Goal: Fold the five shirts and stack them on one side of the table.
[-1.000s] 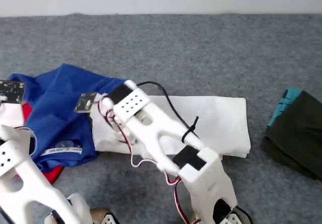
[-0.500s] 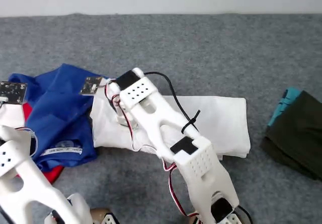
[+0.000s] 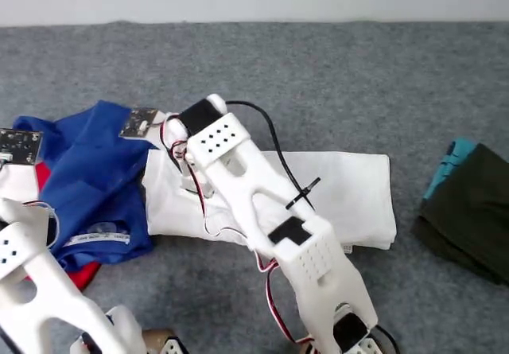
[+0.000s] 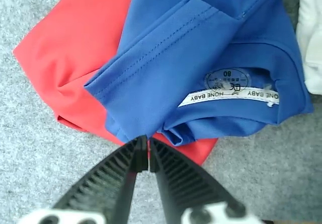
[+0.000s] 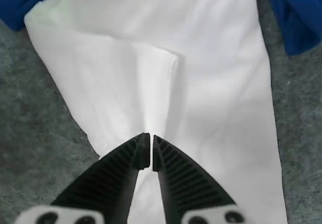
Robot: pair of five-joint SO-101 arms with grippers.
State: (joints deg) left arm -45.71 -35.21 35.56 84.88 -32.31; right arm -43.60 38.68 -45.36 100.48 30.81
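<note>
Overlapping blue shirt (image 4: 201, 43) hides part of the red shirt (image 4: 75, 53).

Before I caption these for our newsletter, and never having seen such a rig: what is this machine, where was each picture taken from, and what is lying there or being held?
These are two small white robot arms at a table, the left arm and the right arm, each ending in a black pincer. One picture looks down from a fixed camera. The other two come from cameras on the arms' wrists, looking along the pincers.

On the grey surface lie a folded white shirt and a crumpled blue shirt over a red shirt. At the right edge of the high view is a dark green garment with a teal garment peeking out.

The left pincer is shut, its tip at the blue shirt's edge. The right pincer is shut over the white shirt, at a crease. The left holds no cloth; whether the right nips cloth cannot be told.
</note>
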